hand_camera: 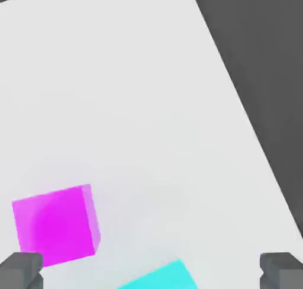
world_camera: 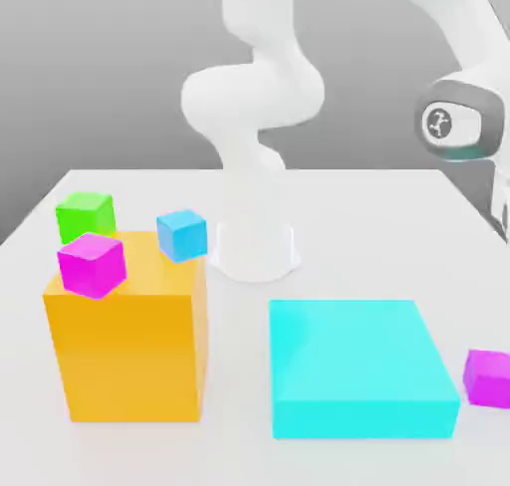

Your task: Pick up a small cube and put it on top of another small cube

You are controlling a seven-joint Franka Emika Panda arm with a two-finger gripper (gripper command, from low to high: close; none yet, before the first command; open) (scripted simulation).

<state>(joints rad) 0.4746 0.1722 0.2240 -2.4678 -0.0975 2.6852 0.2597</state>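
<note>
Gripper [hand_camera: 151, 271] wide open over the table [hand_camera: 136, 134], purple-magenta cube [hand_camera: 56, 225] below it, nearer one finger, ungripped!

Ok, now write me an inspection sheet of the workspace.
Surface: pale table, far edge straight.
Job's things: purple cube on the table, at the exterior view's right, beside the cyan slab; not stacked. Which cube should go under it, cannot tell.
Clutter: cyan slab and orange block on the table; green cube, blue cube and pinker magenta cube at the orange block's top, exact support unclear.
Gripper: gripper open, nothing held.
Cables: nothing seen.
Surroundings: plain grey beyond the table; robot arm's base at the far side.
</note>
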